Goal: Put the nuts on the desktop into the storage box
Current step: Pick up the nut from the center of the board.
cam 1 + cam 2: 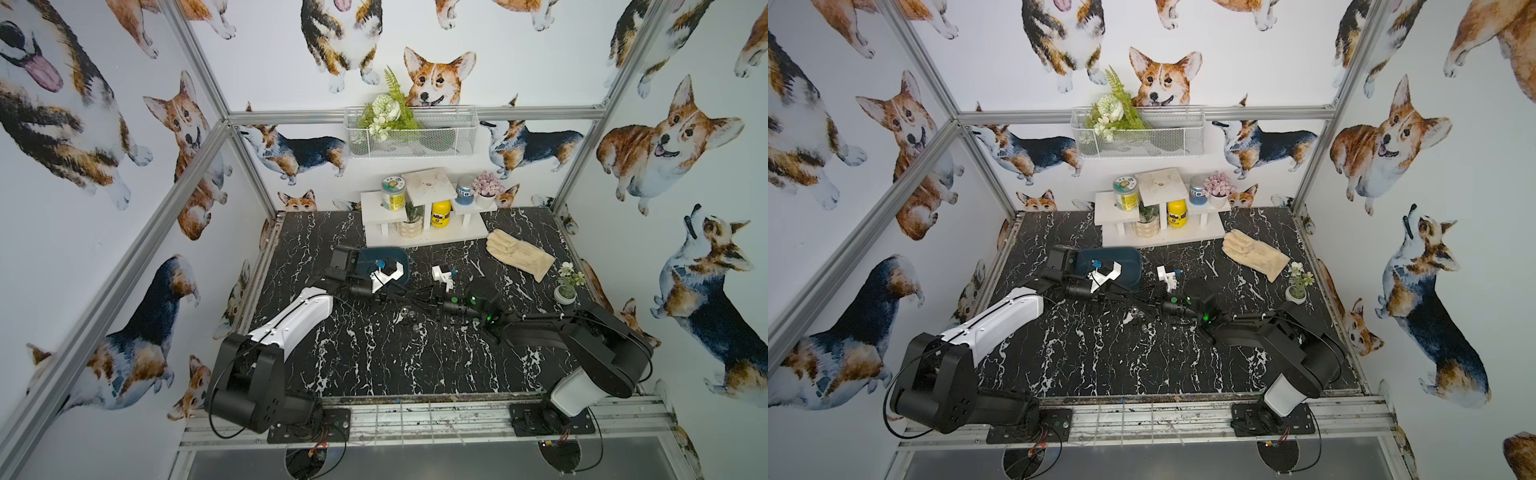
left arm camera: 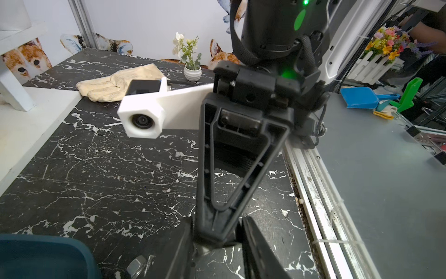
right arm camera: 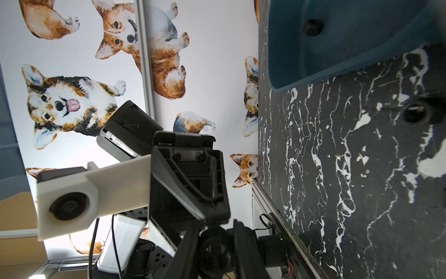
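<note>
Both arms meet above the middle of the desktop (image 1: 374,357). My right gripper (image 3: 215,232) is shut on a black nut (image 3: 214,251). My left gripper (image 2: 217,251) has its jaws narrowed around the right gripper's tip (image 2: 212,238); I cannot make out whether they press on anything. The teal storage box (image 1: 400,254) stands just behind the left wrist. In the right wrist view a black nut (image 3: 313,27) lies inside the storage box (image 3: 362,60), and another black nut (image 3: 415,112) lies on the desktop. A silver nut (image 2: 136,267) rests beside the storage box (image 2: 43,256).
A cream work glove (image 1: 519,251) and a small potted plant (image 1: 566,286) lie at the back right. The white tiered shelf stand (image 1: 424,208) with jars lines the back edge. A wire basket (image 1: 411,133) hangs on the wall above it.
</note>
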Available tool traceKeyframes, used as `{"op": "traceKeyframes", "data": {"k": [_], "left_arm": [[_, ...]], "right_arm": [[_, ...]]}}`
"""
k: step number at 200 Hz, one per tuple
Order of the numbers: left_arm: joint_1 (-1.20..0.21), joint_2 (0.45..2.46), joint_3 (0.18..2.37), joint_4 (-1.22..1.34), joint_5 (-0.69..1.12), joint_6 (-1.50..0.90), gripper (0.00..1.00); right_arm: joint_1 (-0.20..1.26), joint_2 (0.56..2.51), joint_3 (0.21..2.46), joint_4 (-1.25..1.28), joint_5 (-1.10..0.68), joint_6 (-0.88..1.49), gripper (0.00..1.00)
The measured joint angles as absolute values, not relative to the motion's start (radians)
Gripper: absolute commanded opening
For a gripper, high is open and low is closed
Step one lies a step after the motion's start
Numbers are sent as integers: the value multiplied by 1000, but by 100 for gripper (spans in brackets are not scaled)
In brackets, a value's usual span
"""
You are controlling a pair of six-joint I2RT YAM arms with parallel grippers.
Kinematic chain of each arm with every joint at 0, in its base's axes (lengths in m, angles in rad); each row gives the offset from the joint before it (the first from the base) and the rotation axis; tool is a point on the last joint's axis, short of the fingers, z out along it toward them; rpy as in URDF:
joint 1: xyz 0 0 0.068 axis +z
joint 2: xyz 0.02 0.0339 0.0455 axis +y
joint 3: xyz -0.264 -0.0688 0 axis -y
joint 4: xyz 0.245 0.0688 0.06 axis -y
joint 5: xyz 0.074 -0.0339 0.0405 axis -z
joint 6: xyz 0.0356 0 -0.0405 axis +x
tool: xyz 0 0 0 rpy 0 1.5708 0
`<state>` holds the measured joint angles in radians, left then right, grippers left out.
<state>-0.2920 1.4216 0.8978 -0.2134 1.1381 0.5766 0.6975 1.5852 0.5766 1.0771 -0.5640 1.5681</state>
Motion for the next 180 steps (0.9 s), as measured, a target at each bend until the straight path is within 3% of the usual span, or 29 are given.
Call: {"op": "traceKeyframes", "data": {"k": [35,84,156,166,180], "left_arm": [[-292,1422,898,-197,1156,569,34],[-292,1422,898,-176,1156,566,39],[-307,1430,908,-157,1148,540,38],[-309,1431,908,-155,1145,539,34],[-310,1431,908,-155,1145,539,14]], "right_arm": [[698,1599,564,1147,-553,1618,19],[698,1602,563,1177,-552,1643,19],[696,1608,560,1211,-544,1672,19],[696,1610,557,1219,-544,1676,19],[696,1614,554,1224,-538,1693,20]]}}
